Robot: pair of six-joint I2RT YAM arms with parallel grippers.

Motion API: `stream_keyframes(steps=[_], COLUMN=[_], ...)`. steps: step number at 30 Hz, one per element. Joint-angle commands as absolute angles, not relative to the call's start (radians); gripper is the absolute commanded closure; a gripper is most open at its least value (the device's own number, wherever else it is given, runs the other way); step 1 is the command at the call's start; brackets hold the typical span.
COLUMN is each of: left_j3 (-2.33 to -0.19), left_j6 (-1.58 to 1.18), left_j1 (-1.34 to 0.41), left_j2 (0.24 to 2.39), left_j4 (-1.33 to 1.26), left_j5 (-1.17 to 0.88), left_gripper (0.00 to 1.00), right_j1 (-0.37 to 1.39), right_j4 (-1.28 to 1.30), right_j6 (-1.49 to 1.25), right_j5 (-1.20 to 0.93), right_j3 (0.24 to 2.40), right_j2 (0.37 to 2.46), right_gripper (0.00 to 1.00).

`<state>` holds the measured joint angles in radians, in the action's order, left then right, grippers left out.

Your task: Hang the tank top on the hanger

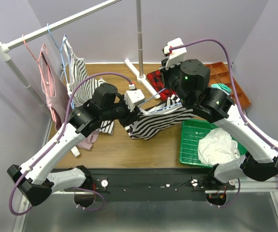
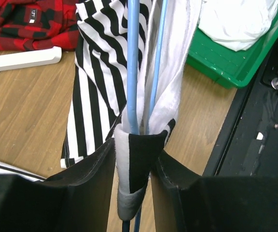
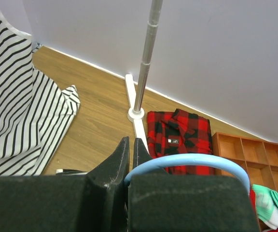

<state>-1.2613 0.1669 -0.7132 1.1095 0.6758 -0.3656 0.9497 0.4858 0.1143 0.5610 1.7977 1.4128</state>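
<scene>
The left jaws are part open around a fold of the tank top [image 2: 93, 96]. They are about to close on it and the two thin bars of the light-blue hanger [image 2: 132, 67], which run out of the jaws toward twelve o'clock in the left wrist view. The right jaws are all but closed around the hanger's hook, whose blue curve arches out on their three o'clock side. Between the two arms the top hangs off the hanger, and its lower part seems to drape onto the wooden surface [image 1: 124, 150].

By my reading the dressing step is in hand. The hanger is inside the cloth, but I cannot tell whether either strap sits on a shoulder. The next move likely calls for the left jaws to close on the hanger and cloth, then for the right jaws to let go of the hook.

In the top view:
- **Twelve o'clock:** a red plaid shirt [image 1: 157, 79].
- **Four o'clock:** a green crate [image 1: 192, 140] holding white cloth [image 1: 218, 147].
- **Two o'clock:** an orange divided tray [image 1: 228, 79].
- **Ten o'clock:** a pink top [image 1: 49, 92] and a finer-striped top [image 1: 78, 72], both hanging from the clothes rail [image 1: 57, 26].

Pale lilac walls close the room.
</scene>
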Motion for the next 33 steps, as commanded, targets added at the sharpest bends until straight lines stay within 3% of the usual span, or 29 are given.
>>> stream_keyframes(steps=[1,5,8,11,18,21,22,23,28,33], left_j3=[-1.256,-1.267,-1.259,-1.256,-1.180,-1.131,-1.121,-1.109,-1.094,-1.071], left_j6=[0.160,0.169,0.170,0.166,0.077,0.042,0.035,0.029,0.005,-0.066], left_j1=[-0.695,-0.692,-0.693,-0.693,-0.693,-0.693,-0.693,-0.693,-0.693,-0.693], left_j2=[1.103,1.127,1.123,1.118,1.071,1.046,1.043,1.036,1.028,1.023], left_j4=[0.641,0.673,0.664,0.654,0.529,0.479,0.474,0.463,0.462,0.463], left_j5=[-0.376,-0.397,-0.406,-0.420,-0.425,-0.416,-0.410,-0.407,-0.364,-0.321], left_gripper=[0.58,0.61,0.76,0.99,1.00,1.00,1.00,1.00,1.00,1.00], right_j1=[0.957,0.957,0.957,0.957,0.957,0.957,0.957,0.957,0.957,0.957], right_j4=[0.442,0.442,0.440,0.443,0.443,0.446,0.445,0.446,0.439,0.417], right_j6=[0.100,0.103,0.107,0.107,0.103,0.098,0.097,0.094,0.081,0.043], right_j5=[0.572,0.574,0.572,0.575,0.578,0.572,0.566,0.563,0.545,0.517], right_j3=[1.796,1.799,1.805,1.810,1.804,1.804,1.804,1.802,1.784,1.694], right_j2=[1.411,1.414,1.417,1.427,1.433,1.434,1.434,1.433,1.416,1.367], right_gripper=[0.99,0.99,0.99,0.99,0.99,0.75,0.58,0.49,0.21,0.02])
